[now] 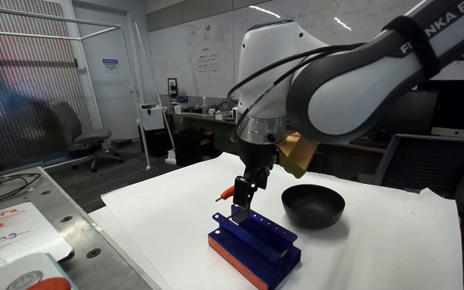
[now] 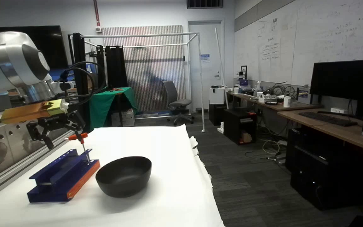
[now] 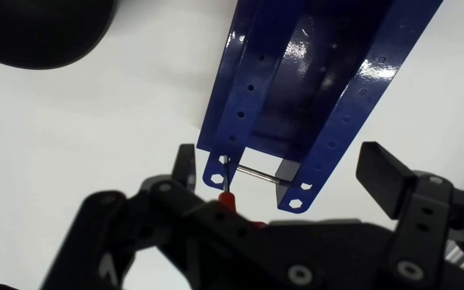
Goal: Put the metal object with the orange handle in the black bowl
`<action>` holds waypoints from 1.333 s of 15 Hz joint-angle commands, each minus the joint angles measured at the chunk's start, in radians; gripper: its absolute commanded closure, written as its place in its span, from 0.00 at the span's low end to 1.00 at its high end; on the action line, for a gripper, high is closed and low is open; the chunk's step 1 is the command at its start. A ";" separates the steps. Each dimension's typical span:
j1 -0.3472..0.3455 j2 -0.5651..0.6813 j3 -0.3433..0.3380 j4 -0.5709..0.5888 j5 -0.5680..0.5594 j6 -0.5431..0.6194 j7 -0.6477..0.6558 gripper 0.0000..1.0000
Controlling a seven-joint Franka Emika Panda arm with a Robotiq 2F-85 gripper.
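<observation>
Robotiq gripper (image 3: pixel 284 173) directed downward over one end of a two-railed blue rack (image 1: pixel 252 251), with fingers (image 3: pixel 381 178) spread wide apart. Set in the rack at that same end, orange-handled T-handle hex key (image 1: pixel 227 193), near upright in an exterior view, with long metal shaft (image 3: pixel 226 175) down through a hole in the rail nearer the matte black bowl (image 1: pixel 313 209). In the wrist view, handle partly hidden beneath the gripper body, and shaft between the two fingers, closer to one of them; contact between finger and handle impossible to tell. Also in the wrist view, thin metal rod (image 3: pixel 258 174) across the gap between the rails. Orange-red strip (image 1: pixel 238 264) along the base of the rack in both exterior views. Near the rack but apart from it, bowl upright on a white sheet (image 1: pixel 167 209) beneath both. Next to the wrist, gold-coloured piece (image 1: pixel 296 155); above, white-and-grey Franka arm (image 1: pixel 349 96). In the background, handwritten whiteboard (image 1: pixel 199 60), blue-and-white door notice (image 1: pixel 111 65), grey office chair (image 2: pixel 170 91), green cloth (image 2: pixel 101 107) in hanging folds and wide black monitor (image 2: pixel 348 82).
</observation>
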 commanded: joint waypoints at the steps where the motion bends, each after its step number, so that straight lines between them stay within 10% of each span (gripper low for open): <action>1: -0.008 0.008 0.000 0.047 0.068 0.012 -0.109 0.00; 17: -0.035 0.223 0.006 0.376 0.081 -0.199 -0.705 0.00; 18: -0.036 0.233 0.006 0.381 0.081 -0.191 -0.722 0.25; 20: -0.037 0.249 0.006 0.387 0.075 -0.173 -0.747 0.34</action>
